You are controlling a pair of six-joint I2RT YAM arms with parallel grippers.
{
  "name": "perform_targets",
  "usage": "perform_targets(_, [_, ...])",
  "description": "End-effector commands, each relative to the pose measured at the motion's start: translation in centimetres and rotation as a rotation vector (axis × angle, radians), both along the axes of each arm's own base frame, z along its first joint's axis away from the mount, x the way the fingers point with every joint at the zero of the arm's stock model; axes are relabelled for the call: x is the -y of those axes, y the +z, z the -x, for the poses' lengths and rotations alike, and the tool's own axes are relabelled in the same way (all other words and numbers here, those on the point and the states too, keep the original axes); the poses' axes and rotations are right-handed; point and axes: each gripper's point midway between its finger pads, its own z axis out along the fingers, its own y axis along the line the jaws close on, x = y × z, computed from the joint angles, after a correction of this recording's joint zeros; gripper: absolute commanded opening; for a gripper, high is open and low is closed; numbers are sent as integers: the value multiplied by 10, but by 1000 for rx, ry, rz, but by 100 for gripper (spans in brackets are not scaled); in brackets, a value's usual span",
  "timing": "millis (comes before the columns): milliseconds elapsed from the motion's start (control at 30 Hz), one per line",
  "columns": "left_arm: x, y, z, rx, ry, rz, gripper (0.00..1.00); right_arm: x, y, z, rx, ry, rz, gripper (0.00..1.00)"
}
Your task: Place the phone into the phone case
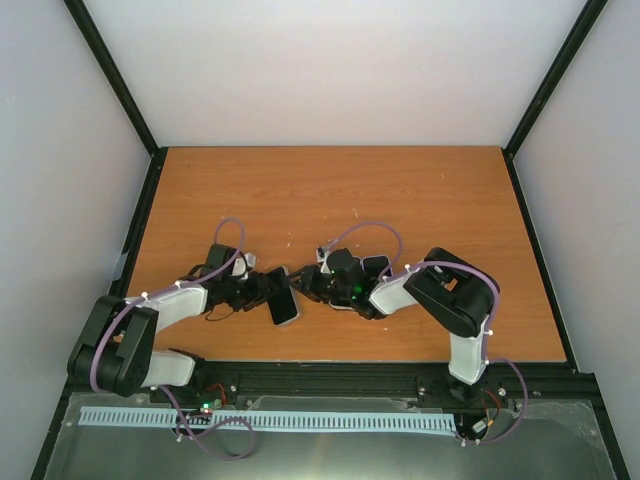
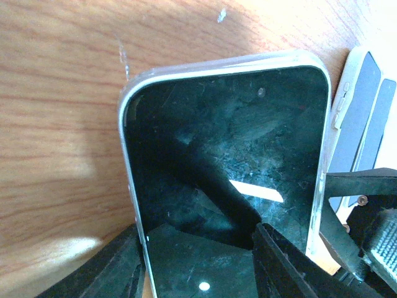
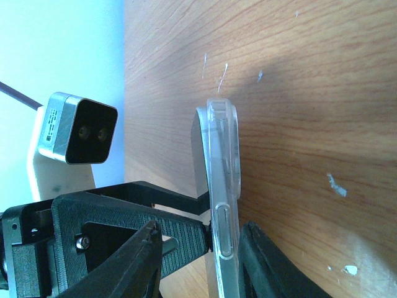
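The phone (image 1: 283,303) is tilted, screen up, between my two grippers. Its black screen (image 2: 236,161) fills the left wrist view, and the clear phone case (image 2: 217,65) wraps its rim. My left gripper (image 2: 198,233) is open. One fingertip (image 2: 124,264) sits at the phone's left edge, the other over the glass. Seen edge-on in the right wrist view, the cased phone (image 3: 222,186) is between the open jaws of my right gripper (image 3: 200,228). The right finger (image 3: 267,267) rests against the case's back. The left finger stands off the screen.
The wooden table (image 1: 400,200) is boxed in by pale walls and black frame posts. The left arm's textured finger (image 3: 180,233) and its grey wrist camera (image 3: 77,127) crowd the right wrist view. The right arm's white camera housing (image 2: 366,93) sits just beyond the phone.
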Motion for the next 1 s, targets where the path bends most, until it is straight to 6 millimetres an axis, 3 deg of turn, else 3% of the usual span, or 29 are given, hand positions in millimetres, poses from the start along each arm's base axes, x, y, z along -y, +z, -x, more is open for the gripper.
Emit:
perform_targets(0, [24,26,-1,89,-104,118,47,-31,42,35,23,197,-181,34])
perform_targets(267, [26,29,1,99,-119,135,46,-29,37,42,14,254,-151,33])
perform_targets(433, [28,33,0,112,-127,152,44,-20,14,47,9,301,-1,32])
perform_targets(667, [30,33,-1,99,-120,164,43,-18,3,45,56,345,87,29])
perform_targets(967, [32,34,4,72,-114,197,43,-2,8,32,76,237,53,20])
